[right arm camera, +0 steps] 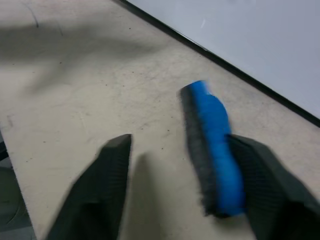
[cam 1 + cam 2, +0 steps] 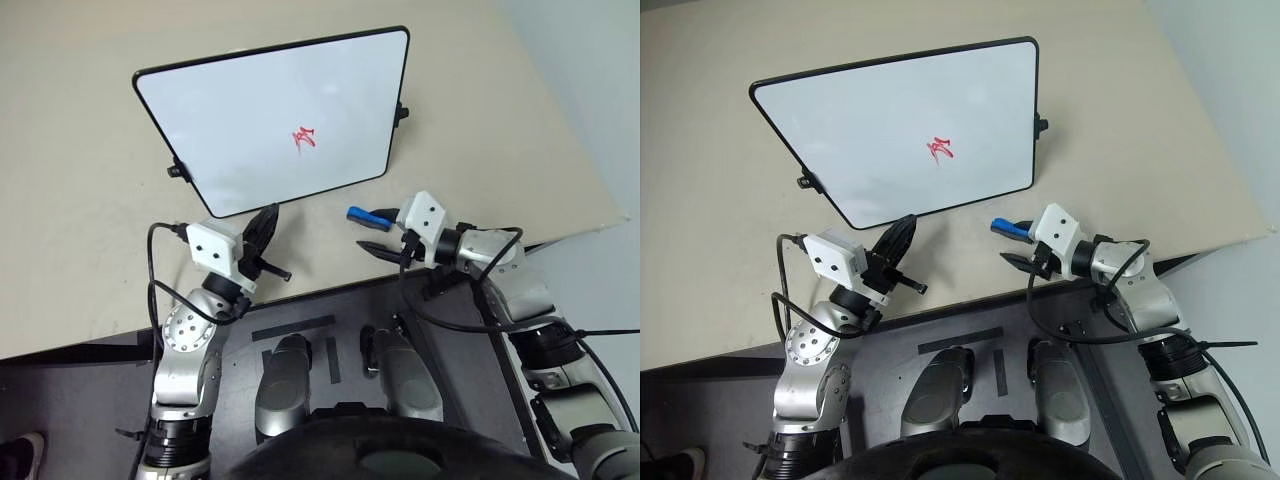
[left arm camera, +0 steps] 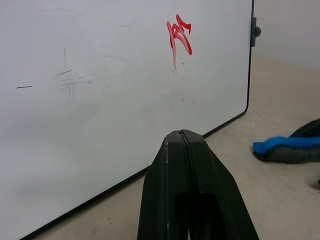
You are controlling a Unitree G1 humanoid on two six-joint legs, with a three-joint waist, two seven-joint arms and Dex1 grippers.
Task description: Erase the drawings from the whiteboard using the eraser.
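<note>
The whiteboard (image 2: 250, 120) stands tilted on the beige table, with the red drawings (image 2: 304, 137) right of its middle. The blue eraser (image 2: 370, 214) lies on the table just off the board's near right corner. My right gripper (image 2: 372, 232) is open around it. In the right wrist view the eraser (image 1: 212, 145) rests against one finger, while the other finger stands well apart from it. My left gripper (image 2: 268, 222) is shut and empty, its tip at the board's near edge. The left wrist view shows its fingertips (image 3: 181, 137) pressed together, the drawings (image 3: 179, 37) beyond them and the eraser (image 3: 287, 147) off to the side.
The beige table (image 2: 80, 250) ends at a near edge just behind both grippers, and its right edge runs diagonally at the far right. Small black knobs (image 2: 401, 113) stick out from the board's sides.
</note>
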